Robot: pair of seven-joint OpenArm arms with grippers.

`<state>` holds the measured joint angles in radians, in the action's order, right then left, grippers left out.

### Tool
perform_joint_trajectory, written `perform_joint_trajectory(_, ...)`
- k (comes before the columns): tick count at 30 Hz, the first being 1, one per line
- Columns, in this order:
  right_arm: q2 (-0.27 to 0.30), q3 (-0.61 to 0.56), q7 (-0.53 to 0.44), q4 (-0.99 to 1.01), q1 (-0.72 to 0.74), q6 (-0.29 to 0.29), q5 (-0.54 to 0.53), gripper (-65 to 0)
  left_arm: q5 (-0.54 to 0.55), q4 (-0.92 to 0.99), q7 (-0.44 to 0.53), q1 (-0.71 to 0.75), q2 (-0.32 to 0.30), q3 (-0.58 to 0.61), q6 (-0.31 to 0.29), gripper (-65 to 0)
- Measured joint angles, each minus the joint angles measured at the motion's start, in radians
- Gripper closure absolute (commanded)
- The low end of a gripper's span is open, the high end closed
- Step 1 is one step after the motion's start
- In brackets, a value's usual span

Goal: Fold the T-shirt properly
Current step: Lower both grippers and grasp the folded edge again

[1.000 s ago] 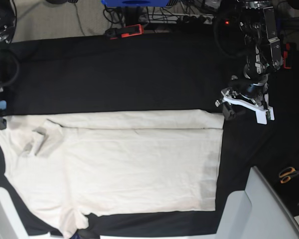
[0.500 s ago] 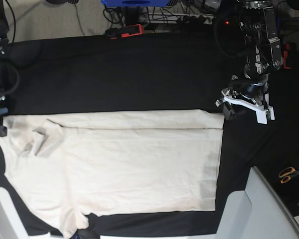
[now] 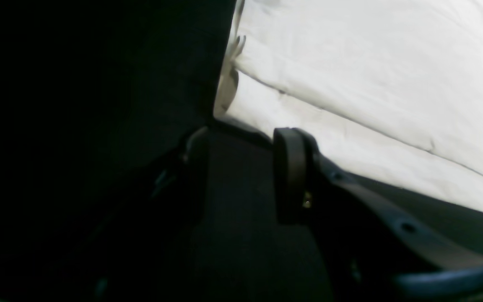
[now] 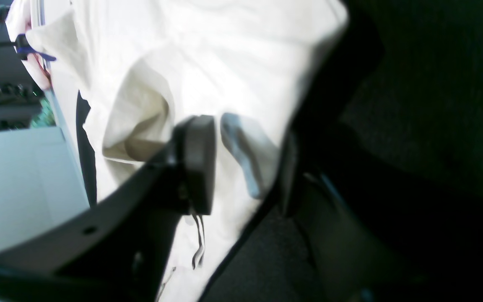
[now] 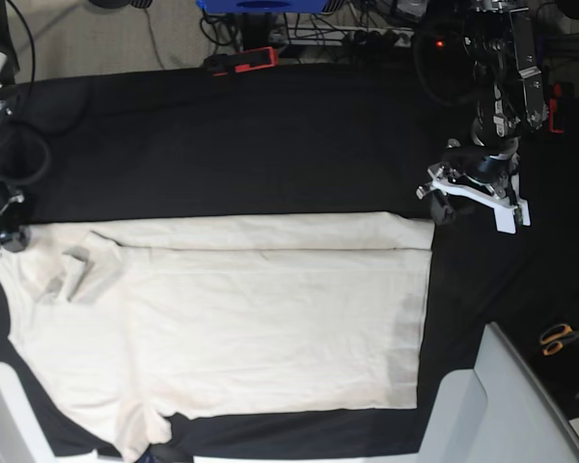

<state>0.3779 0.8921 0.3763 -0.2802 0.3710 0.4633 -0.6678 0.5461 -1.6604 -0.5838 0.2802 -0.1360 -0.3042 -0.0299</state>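
The cream T-shirt (image 5: 261, 318) lies flat on the black tablecloth (image 5: 251, 145), its far edge folded over in a narrow band. My left gripper (image 5: 441, 205) hovers just above the black cloth just off the shirt's far right corner. In the left wrist view this gripper (image 3: 243, 167) is open, with only black cloth between its fingers and the T-shirt (image 3: 371, 75) just beyond the tips. My right gripper (image 5: 7, 236) sits at the shirt's far left corner. In the right wrist view its jaws (image 4: 245, 167) stand apart, with the edge of the T-shirt (image 4: 224, 63) between them.
Orange-handled scissors (image 5: 563, 337) lie at the right edge. A grey-white panel (image 5: 502, 405) rises at the bottom right and another at the bottom left. A red and black tool (image 5: 243, 61) and cables lie beyond the cloth's far edge.
My right arm has moved along the left edge towards the shirt's far left corner. The left arm has shifted slightly away from the near edge. The shirt lies much as before.
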Motion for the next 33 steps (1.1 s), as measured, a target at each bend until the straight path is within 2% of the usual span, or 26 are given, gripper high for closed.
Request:
perform_joint_trajectory(3,0.000,0.000,-0.011,0.001,0.000,0.000,0.003,-7.2,0.000,0.001,0.000,-0.001,0.000,0.000,0.000,-26.0)
perform_joint_trajectory(4,0.000,0.000,-0.012,0.001,0.000,0.000,0.003,-2.0,0.000,0.003,0.000,-0.001,0.000,0.000,0.000,-26.8)
perform_joint_trajectory(5,0.000,0.000,-0.015,0.001,0.000,-0.001,0.003,0.0,0.005,0.010,0.000,-0.003,0.000,0.000,0.000,-29.1)
perform_joint_trajectory(8,-0.001,0.000,-0.014,0.001,0.000,0.000,0.003,-0.9,0.135,0.048,-0.001,-0.009,0.003,-0.026,-0.001,-42.8)
perform_joint_trajectory(10,-0.001,0.000,-0.014,0.001,0.000,0.000,0.003,-0.6,0.217,0.078,0.001,-0.012,0.003,-0.076,-0.003,-48.1)
perform_joint_trajectory(14,-0.001,0.000,-0.014,0.001,0.000,-0.001,0.004,-0.6,0.241,0.143,0.011,-0.014,-0.008,-0.116,0.004,-47.9)
perform_joint_trajectory(19,0.002,0.000,-0.013,0.001,-0.003,-0.001,0.004,-0.6,0.249,0.262,0.012,-0.088,0.005,-0.109,-0.001,-47.9)
perform_joint_trajectory(23,0.000,0.000,0.032,0.001,-0.002,0.001,0.004,-0.6,0.243,0.340,0.013,-0.133,0.003,-0.107,0.004,-47.9)
perform_joint_trajectory(26,0.000,0.000,0.035,0.001,-0.002,0.005,0.004,-0.6,0.245,0.385,0.018,-0.172,0.033,-0.110,0.003,-47.9)
perform_joint_trajectory(33,0.004,0.000,0.035,0.000,0.000,0.005,0.004,-0.6,0.255,0.474,0.038,-0.245,0.049,-0.108,-0.007,-47.9)
